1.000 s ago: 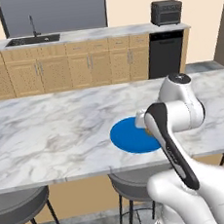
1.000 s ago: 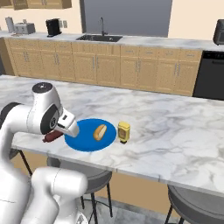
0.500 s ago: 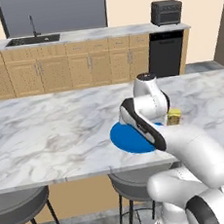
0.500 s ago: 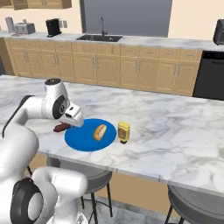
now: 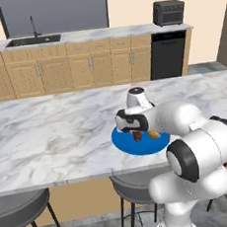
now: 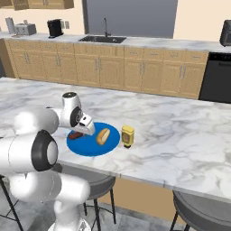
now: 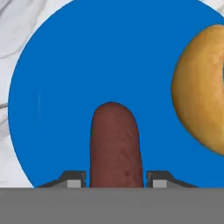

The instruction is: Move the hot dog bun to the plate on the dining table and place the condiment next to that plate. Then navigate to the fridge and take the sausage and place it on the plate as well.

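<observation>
On the white marble dining table lies the blue plate with the golden hot dog bun on its right half. The yellow condiment stands just right of the plate. My gripper hangs low over the plate's left half, shut on the reddish-brown sausage. In the hand view the sausage sticks out between my gripper fingers over the plate, with the bun to its right. From the left base view the gripper and sausage are over the plate beside the bun.
Dark stools stand under the table's near edge. Across the aisle runs a wooden cabinet counter with a sink, a black dishwasher, a toaster oven and a coffee machine.
The arm has reached forward from the table's near edge and lowered over the plate, carrying the sausage with it. Plate, bun and condiment have stayed put.
</observation>
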You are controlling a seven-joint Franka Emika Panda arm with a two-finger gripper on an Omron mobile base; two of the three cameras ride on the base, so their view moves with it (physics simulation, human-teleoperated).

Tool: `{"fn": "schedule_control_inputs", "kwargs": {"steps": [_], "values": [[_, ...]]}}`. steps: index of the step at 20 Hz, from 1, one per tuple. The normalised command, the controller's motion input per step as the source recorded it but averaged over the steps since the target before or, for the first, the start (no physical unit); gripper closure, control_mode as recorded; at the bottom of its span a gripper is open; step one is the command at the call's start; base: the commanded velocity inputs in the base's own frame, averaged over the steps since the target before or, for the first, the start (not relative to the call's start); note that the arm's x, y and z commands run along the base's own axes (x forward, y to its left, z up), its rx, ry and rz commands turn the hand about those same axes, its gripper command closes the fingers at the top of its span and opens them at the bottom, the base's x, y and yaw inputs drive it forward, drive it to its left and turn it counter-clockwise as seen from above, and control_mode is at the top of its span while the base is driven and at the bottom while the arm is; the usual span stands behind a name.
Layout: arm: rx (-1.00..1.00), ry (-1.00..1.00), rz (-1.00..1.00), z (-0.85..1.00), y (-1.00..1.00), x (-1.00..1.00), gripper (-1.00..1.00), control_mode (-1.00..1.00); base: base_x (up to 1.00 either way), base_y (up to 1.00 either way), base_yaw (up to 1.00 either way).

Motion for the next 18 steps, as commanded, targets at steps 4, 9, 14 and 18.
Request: {"fn": "schedule_control_inputs", "kwargs": {"steps": [4,9,14,18], "values": [[0.00,0.00,0.00,-0.73,-0.06,0.44,1.00,-1.00,0.00,0.00,0.00],[0.00,0.00,0.00,-0.33,0.00,0.21,1.00,-1.00,0.00,0.00,0.00],[0.00,-0.03,0.00,0.00,-0.02,0.00,-1.00,-1.00,0.00,0.00,0.00],[0.00,-0.07,0.00,0.27,-0.13,-0.05,-1.00,-1.00,0.00,0.00,0.00]]}}
